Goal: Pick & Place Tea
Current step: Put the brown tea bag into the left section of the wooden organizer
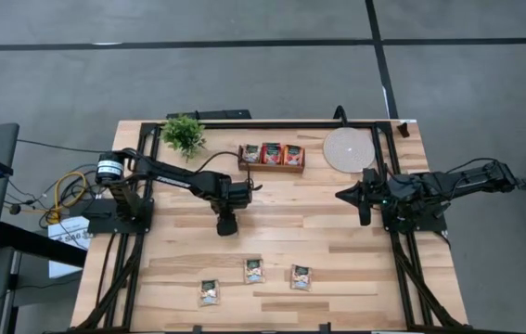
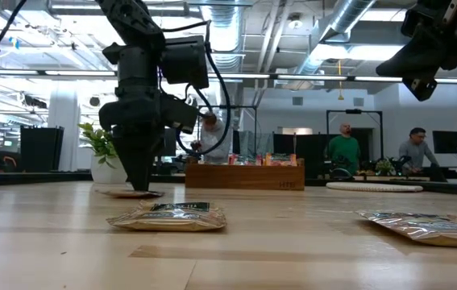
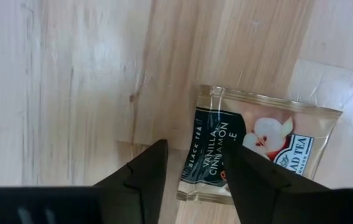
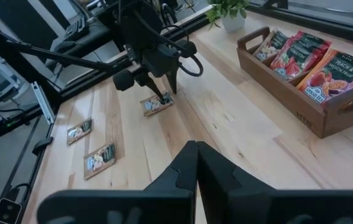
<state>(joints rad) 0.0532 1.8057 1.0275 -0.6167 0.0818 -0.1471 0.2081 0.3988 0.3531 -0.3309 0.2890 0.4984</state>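
Note:
A tea sachet (image 3: 269,143) with a dark label end and a pale fruit picture lies flat on the wooden table (image 1: 337,250), left of centre. My left gripper (image 3: 196,149) points down over its dark end and is open: one finger is above the sachet, the other above bare wood. In the low view its fingertips (image 2: 141,187) reach down to the sachet (image 2: 127,193). Three more sachets (image 1: 254,270) lie flat near the front edge. My right gripper (image 4: 195,146) is shut and empty, raised at the table's right side. My left gripper comes at the sachet's dark label end (image 3: 210,155) from above, fingers pointing down. One finger (image 3: 251,174) stands over the sachet, the other (image 3: 145,177) over the table beside its edge. Whether they touch it I cannot tell. The sachet lies flat.
A brown wooden tray (image 1: 272,167) at the far centre holds several red and orange sachets. A round pale disc (image 1: 351,148) lies at the far right and a small potted plant (image 1: 184,134) at the far left. People stand in the room beyond the table.

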